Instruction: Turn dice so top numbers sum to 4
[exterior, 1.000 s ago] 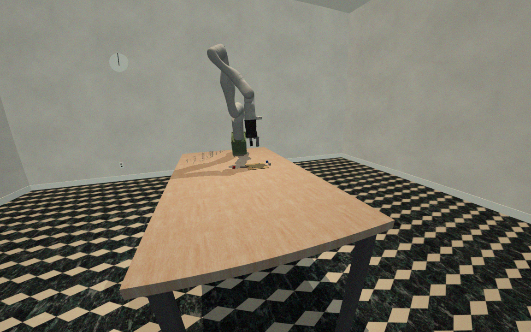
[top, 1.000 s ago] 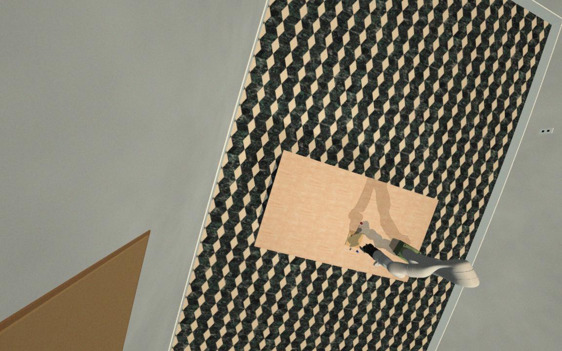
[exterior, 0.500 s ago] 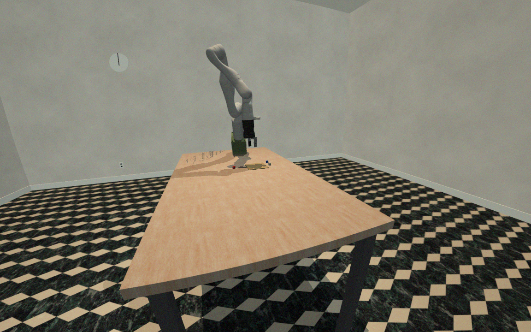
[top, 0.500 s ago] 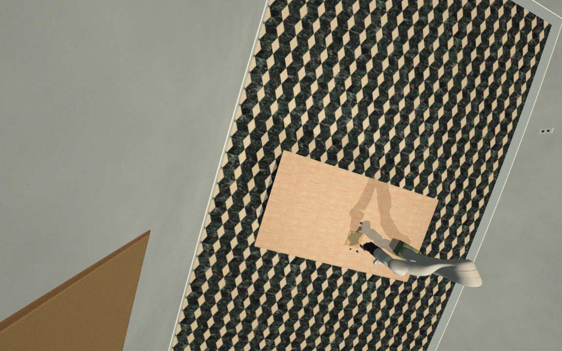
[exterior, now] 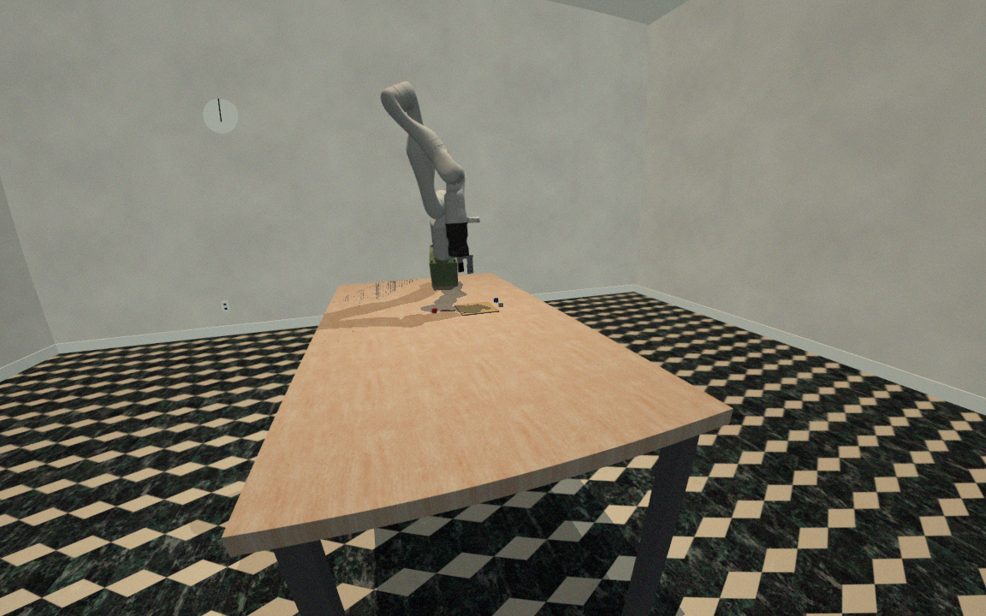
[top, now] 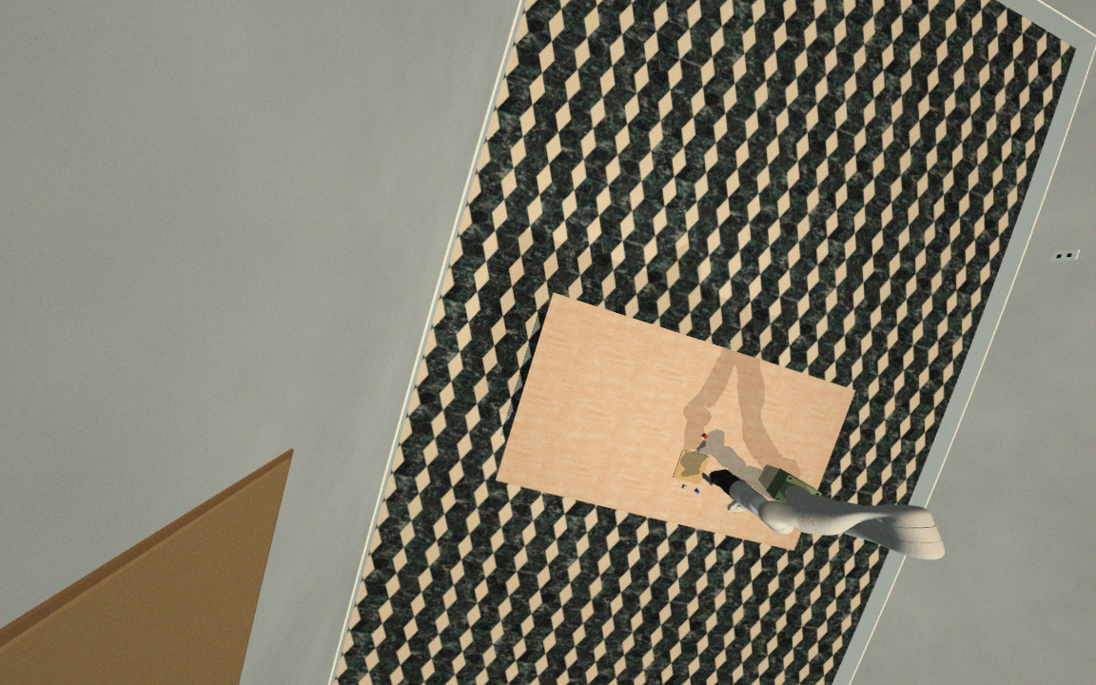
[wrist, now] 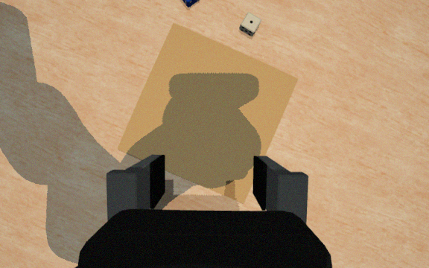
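Three dice, all off the mat (top: 693,464) (exterior: 477,308) (wrist: 185,48): white die (top: 683,486) (exterior: 500,305) (wrist: 251,23) near one edge, one pip up; blue die (top: 696,490) (exterior: 495,300) (wrist: 190,3) on that same side; red die (top: 704,436) (exterior: 434,310) beyond the opposite edge, number unreadable. Gripper (top: 706,479) (exterior: 466,264) (wrist: 208,174) released, holding nothing, above the table (top: 603,382) (exterior: 481,382) (wrist: 367,149). Probably best to start with the white die: centre over it, square to two side faces, descend straight, keep the one up. Keep fingertips clear of the nearby mat edge, to avoid dragging it. Enough room between white and blue for a finger, seemingly; set down well inside the border, leaving space for two more.
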### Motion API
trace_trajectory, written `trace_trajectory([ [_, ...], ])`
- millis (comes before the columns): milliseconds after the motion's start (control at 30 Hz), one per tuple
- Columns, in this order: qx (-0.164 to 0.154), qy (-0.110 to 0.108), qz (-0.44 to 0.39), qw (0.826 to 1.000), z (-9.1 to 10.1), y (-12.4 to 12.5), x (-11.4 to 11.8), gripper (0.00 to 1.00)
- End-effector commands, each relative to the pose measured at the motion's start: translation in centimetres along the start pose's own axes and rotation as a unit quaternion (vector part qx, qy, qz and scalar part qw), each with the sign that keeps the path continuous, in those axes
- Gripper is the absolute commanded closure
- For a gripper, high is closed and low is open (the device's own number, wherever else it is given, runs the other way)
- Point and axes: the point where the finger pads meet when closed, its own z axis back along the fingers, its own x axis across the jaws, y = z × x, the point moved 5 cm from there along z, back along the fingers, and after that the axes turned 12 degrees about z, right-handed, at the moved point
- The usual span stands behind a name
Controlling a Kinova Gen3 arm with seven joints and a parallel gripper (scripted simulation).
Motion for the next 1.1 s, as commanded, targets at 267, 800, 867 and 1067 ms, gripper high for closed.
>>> trace_trajectory([
  [267,-0.001,-0.002,-0.029,1.000,0.0,-0.7,-0.4,0.00],
  [800,-0.001,-0.001,-0.106,0.994,-0.1,-2.4,-1.6,0.00],
  [867,-0.001,-0.001,-0.106,0.994,-0.1,-2.4,-1.6,0.00],
  [1067,-0.002,-0.001,-0.131,0.991,-0.2,-3.0,-2.0,0.00],
])
